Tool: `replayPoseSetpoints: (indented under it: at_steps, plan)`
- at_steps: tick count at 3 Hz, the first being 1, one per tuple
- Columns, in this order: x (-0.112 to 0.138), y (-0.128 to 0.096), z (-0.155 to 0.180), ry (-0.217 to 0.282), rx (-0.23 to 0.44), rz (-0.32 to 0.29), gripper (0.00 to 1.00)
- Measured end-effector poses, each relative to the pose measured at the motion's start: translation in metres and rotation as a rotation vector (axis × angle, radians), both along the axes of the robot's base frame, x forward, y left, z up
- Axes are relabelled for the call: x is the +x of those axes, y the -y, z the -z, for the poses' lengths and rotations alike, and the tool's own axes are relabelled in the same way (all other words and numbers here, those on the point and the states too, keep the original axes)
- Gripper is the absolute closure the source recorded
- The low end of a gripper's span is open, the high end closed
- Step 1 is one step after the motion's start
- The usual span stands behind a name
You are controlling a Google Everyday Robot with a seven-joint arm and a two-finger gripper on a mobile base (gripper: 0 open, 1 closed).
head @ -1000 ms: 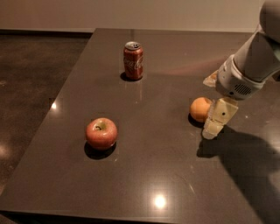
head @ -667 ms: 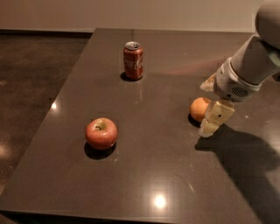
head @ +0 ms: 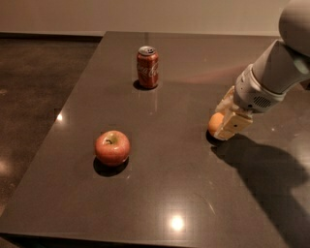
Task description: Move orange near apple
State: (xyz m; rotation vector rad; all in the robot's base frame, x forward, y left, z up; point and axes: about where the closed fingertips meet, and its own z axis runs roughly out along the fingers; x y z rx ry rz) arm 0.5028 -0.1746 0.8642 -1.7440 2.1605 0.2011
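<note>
Where the scene lies nearest: a dark, glossy table (head: 160,193) with a bright spot of reflected light (head: 177,223) close to its front edge.
Apple: the red apple (head: 112,147) sits on the front left part of the table with its stem dimple up. A yellowish-green patch shows around the dimple and a dark patch of shade lies under it. Nothing touches it.
Orange: the orange (head: 214,123) rests on the table to the right of the apple and a little farther back, well apart from it. Only its left side shows, as the rest is hidden behind the gripper.
Gripper: the cream-coloured gripper (head: 222,125) is down at the table surface, right at the orange and covering its right side. I cannot tell whether it is clamped on the fruit or loose about it.
Arm: the grey and white arm (head: 271,72) slants down from the upper right corner to the gripper. It casts a broad shadow (head: 261,164) over the right of the table.
Soda can: the red soda can (head: 147,67) stands upright farther back, left of centre, well apart from both fruits.
Floor: the dark floor (head: 38,97) lies left of the table.
Wall: a pale wall (head: 145,14) runs along the back.
</note>
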Motion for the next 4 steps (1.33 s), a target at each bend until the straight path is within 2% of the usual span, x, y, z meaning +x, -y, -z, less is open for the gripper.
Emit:
replayPoseSetpoints:
  at_steps: [1,2,4]
  plan:
    - [-0.003,-0.020,-0.008,0.009,0.025,-0.027,0.84]
    - [-0.011,-0.054,-0.018,0.017,0.067,-0.087,1.00]
    - [-0.038,-0.118,-0.016,0.001,0.107,-0.233,1.00]
